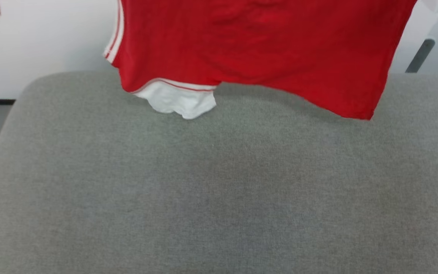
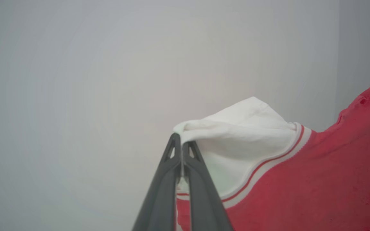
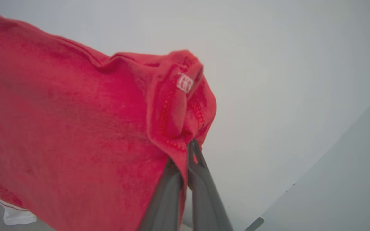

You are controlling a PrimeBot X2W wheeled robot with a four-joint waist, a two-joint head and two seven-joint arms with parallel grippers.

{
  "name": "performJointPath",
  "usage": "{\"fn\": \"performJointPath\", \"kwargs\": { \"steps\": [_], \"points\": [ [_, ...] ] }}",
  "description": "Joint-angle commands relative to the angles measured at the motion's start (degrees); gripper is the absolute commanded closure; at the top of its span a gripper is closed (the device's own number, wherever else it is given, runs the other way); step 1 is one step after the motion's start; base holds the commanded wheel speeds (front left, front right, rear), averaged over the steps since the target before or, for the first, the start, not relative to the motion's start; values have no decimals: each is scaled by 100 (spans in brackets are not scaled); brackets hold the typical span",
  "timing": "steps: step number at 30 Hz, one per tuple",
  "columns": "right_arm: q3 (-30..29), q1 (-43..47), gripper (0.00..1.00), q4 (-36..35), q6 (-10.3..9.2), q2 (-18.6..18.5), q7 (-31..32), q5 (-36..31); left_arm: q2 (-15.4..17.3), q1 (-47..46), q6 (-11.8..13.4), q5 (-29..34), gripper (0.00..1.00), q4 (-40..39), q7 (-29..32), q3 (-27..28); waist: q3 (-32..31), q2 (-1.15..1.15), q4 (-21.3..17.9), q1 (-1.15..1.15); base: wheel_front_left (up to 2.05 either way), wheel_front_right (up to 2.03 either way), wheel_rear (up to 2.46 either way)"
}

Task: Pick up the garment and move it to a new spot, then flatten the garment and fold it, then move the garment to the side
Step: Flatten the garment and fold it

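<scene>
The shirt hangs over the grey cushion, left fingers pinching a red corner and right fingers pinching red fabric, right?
No: the left fingers pinch the white sleeve of the shirt, as the left wrist view shows. The right fingers pinch red fabric.

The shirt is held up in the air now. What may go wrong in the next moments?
1. The left end effector pinches only the tip of a white sleeve; the garment may slip free.
2. The other sleeve hangs bunched by the grey cushion and may fold under when the garment is lowered.
</scene>
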Motion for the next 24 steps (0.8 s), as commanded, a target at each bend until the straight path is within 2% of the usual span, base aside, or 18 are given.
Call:
{"fn": "performJointPath", "kwargs": {
  "steps": [1, 9, 12, 13, 16, 20, 24],
  "points": [
    [-56, -115, 100, 39, -8, 0, -74, -76, 5, -167, -19, 59, 100, 82, -114, -20, 271, 0, -111, 0, 0, 0, 0],
    [-290, -634, 100, 365, -8, 148, -692, -521, 210, -903, -20, 334, 100, 371, -885, -214, 1288, 0, -324, 0, 0, 0, 0],
    [-426, -933, 100, 608, -8, 257, -1170, -845, 271, -1276, -21, 511, 100, 488, -1226, -294, 1742, 0, -413, 0, 0, 0, 0],
    [-566, -1169, 100, 819, -8, 336, -1592, -1080, 288, -1618, -20, 653, 100, 588, -1453, -325, 2060, 0, -454, 0, 0, 0, 0],
    [-758, -1490, 100, 1106, -8, 475, -2054, -1450, 196, -2057, -17, 776, 100, 689, -1779, -350, 2511, 0, -462, 0, 0, 0, 0],
    [-1088, -1901, 100, 1280, -8, 532, -2225, -2015, 112, -2614, -17, 913, 100, 690, -2206, -390, 3116, 0, -397, 0, 0, 0, 0],
    [-1652, -1977, 100, 901, -8, 436, -2224, -2673, 16, -2805, -18, 942, 100, 627, -2417, -420, 3622, 0, -235, 0, 0, 0, 0]
  ]
}}
